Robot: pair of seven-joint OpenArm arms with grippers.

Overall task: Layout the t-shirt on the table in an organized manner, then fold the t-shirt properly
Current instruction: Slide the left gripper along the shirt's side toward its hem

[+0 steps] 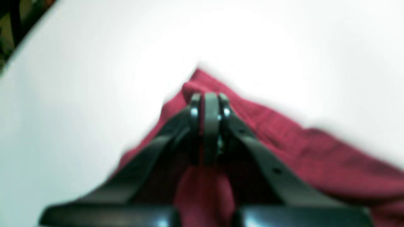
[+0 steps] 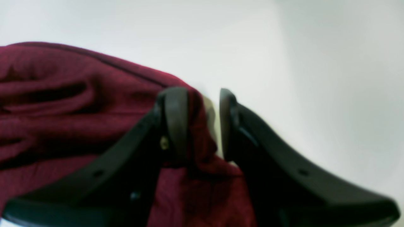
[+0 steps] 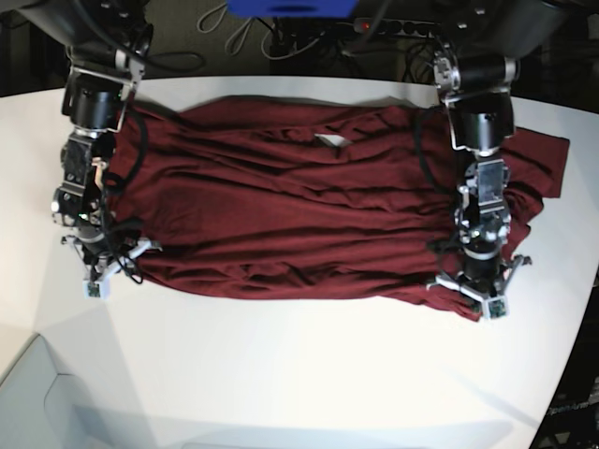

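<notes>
The maroon t-shirt lies spread wide and wrinkled across the white table, with its lower hem toward the near edge. My left gripper is at the hem's corner on the base view's right. In the left wrist view this gripper is shut on a raised peak of the t-shirt. My right gripper is at the opposite hem corner. In the right wrist view that gripper is open, its fingers straddling the edge of the t-shirt, one over cloth and one over bare table.
The shirt's neck opening with a pale label faces the far edge. Cables and a power strip lie beyond the table's far side. The table edge curves in at the right. A grey floor area shows at the lower left.
</notes>
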